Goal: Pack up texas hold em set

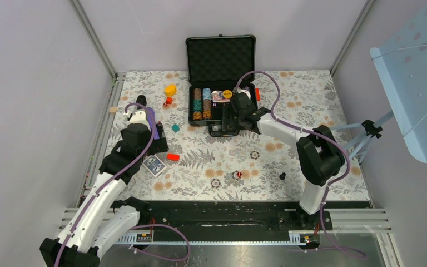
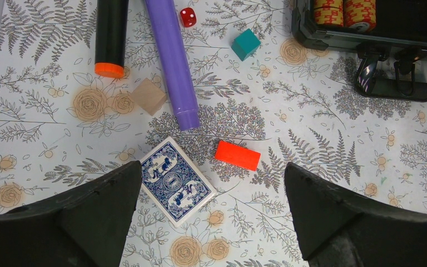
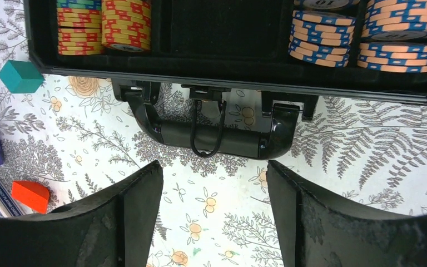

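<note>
Card deck (image 2: 175, 188), judged light and slick, lies flat under the spread left gripper (image 2: 208, 175); pinch across its narrow width. Right gripper (image 3: 214, 172), spread and empty, hovers over the handle (image 3: 217, 139) of the case (image 3: 200, 71).

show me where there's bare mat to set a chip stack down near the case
Bare mat: the far-right corner beside the case, and the middle strip between the red block and the loose chip. Crowded: left of the case around the teal block and die, and by the card deck.
</note>
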You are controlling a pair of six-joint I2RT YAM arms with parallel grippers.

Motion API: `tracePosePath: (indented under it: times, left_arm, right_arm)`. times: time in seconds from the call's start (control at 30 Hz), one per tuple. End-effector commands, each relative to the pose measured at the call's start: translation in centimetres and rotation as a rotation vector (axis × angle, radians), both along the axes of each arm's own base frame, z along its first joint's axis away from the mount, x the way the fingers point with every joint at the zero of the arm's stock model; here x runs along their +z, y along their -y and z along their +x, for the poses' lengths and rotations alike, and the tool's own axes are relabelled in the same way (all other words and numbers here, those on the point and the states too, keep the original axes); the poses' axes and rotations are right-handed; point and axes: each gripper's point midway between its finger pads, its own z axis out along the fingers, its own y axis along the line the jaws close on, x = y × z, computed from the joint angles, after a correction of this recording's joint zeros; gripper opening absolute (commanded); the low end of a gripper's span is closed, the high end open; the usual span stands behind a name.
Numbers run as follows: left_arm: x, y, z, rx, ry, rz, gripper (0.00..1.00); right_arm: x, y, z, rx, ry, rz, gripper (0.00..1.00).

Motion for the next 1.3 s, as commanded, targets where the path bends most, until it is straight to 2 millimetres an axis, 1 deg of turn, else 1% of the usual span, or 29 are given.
tracePosePath:
  times: [0.0, 0.1, 0.27, 0.33, 0.5, 0.6, 0.7, 0.8, 0.83, 0.93, 0.97, 1.03, 1.2, 1.27]
  left_arm:
    - [0.8, 0.4, 0.7, -0.017, 0.036, -0.015, 0.99]
    - [0.8, 0.4, 0.7, -0.017, 0.036, -0.014, 0.99]
    - [0.8, 0.4, 0.7, -0.017, 0.036, -0.014, 0.99]
    - [0.8, 0.4, 0.7, -0.018, 0.036, -0.015, 0.99]
    - [0.8, 0.5, 0.7, -0.020, 0.036, -0.017, 0.99]
    - [0.9, 0.5, 0.7, -0.020, 0.039, -0.018, 0.99]
    - [0.8, 0.6, 0.7, -0.024, 0.037, -0.019, 0.99]
    - [0.8, 0.6, 0.7, -0.024, 0.037, -0.020, 0.99]
    - [0.8, 0.6, 0.7, -0.026, 0.037, -0.021, 0.99]
    - [0.9, 0.6, 0.7, -0.026, 0.038, -0.022, 0.99]
    - [0.9, 0.6, 0.7, -0.027, 0.038, -0.022, 0.99]
    - [0.9, 0.6, 0.7, -0.026, 0.038, -0.021, 0.99]
    - [0.9, 0.6, 0.7, -0.025, 0.040, -0.022, 0.99]
    - [0.9, 0.6, 0.7, -0.025, 0.039, -0.021, 0.99]
  right_arm:
    - [-0.6, -2.0, 0.6, -0.001, -0.022, 0.047, 0.75]
    - [-1.6, -2.6, 0.7, -0.005, -0.054, 0.040, 0.74]
    - [-3.6, -2.7, 1.2, -0.061, -0.091, 0.020, 0.72]
    - [-4.1, -2.7, 1.5, -0.075, -0.092, 0.002, 0.71]
    - [-5.2, -2.9, 2.0, -0.079, -0.097, -0.079, 0.70]
    - [-6.0, -2.3, 1.7, -0.089, -0.117, -0.159, 0.64]
    - [-6.7, -1.2, 1.1, -0.115, -0.130, -0.234, 0.59]
    - [-7.3, -0.3, 0.2, -0.134, -0.157, -0.276, 0.50]
    - [-7.5, -0.1, -0.2, -0.133, -0.164, -0.290, 0.51]
    - [-6.5, 0.4, -0.8, -0.124, -0.152, -0.342, 0.44]
    - [-6.3, 0.4, -1.2, -0.111, -0.151, -0.360, 0.43]
    - [-6.6, 0.3, -2.1, -0.078, -0.190, -0.383, 0.43]
    - [-8.8, -0.1, -5.0, -0.023, -0.324, -0.362, 0.43]
    - [-9.0, 0.3, -5.9, -0.018, -0.334, -0.378, 0.44]
